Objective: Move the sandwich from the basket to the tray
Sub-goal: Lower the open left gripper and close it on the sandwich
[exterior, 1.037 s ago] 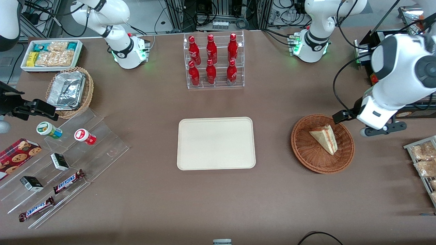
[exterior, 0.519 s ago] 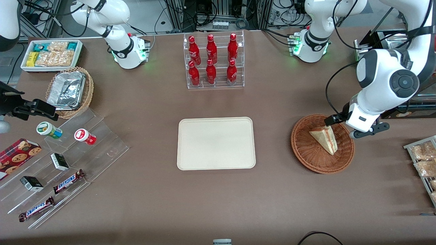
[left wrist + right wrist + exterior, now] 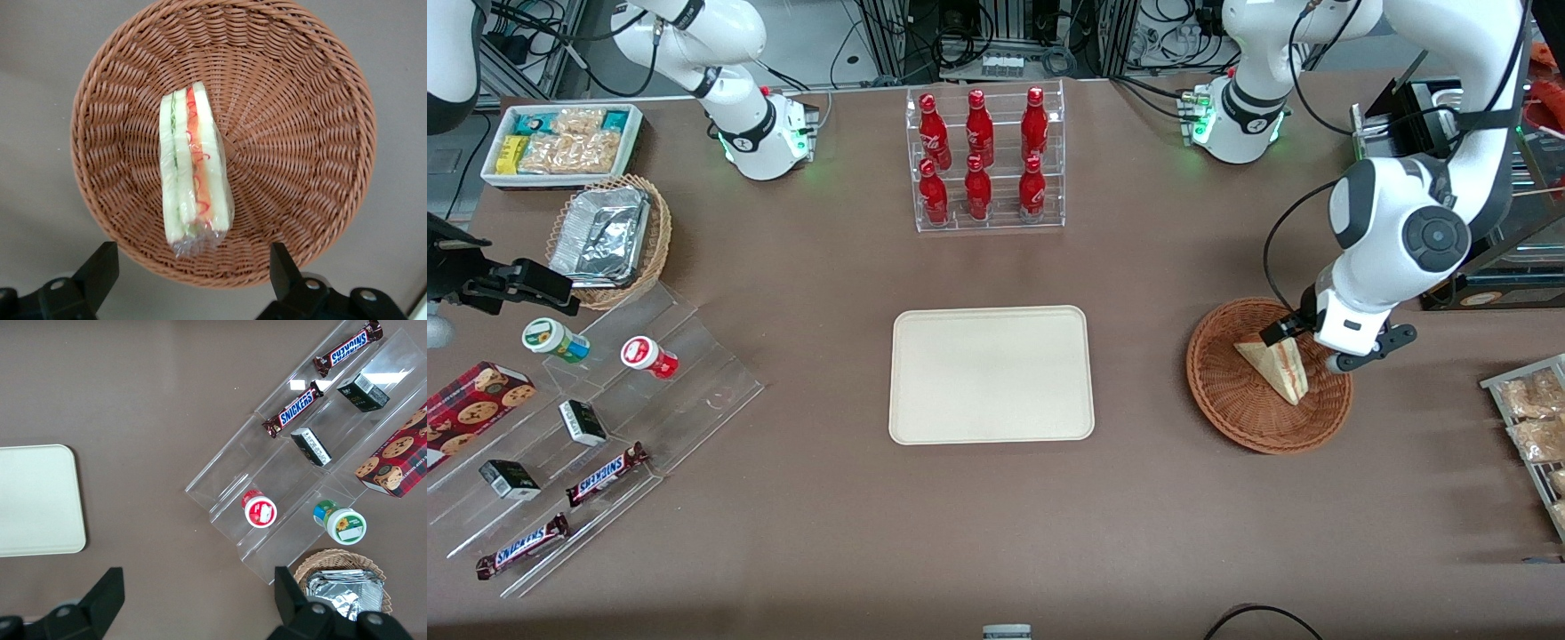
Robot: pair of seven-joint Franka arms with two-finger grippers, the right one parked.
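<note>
The sandwich (image 3: 1276, 368) lies in the basket (image 3: 1227, 391), on its side, cut edge with red and green filling showing in the wrist view (image 3: 193, 180). It sits off the basket's (image 3: 300, 120) centre, with its wide end close to the rim. It is wrapped in clear film.

The claw (image 3: 193, 267) hangs above the basket, over the wide end of the sandwich. Its fingers (image 3: 100, 267) stand well apart, one on each side of the sandwich, and touch neither it nor the wicker. In the front view the claw (image 3: 1303, 342) is above the part of the basket rim farther from the camera, just over the sandwich's upper corner.

The tray (image 3: 991, 374) lies flat at mid-worktop, bare, well apart from the basket, which stands toward the working arm's end. The worktop (image 3: 996, 516) is brown.

A clear rack of red bottles (image 3: 983, 160) stands farther from the camera than the tray. Stepped clear shelves with snack bars (image 3: 596, 444) lie toward the parked arm's end.
</note>
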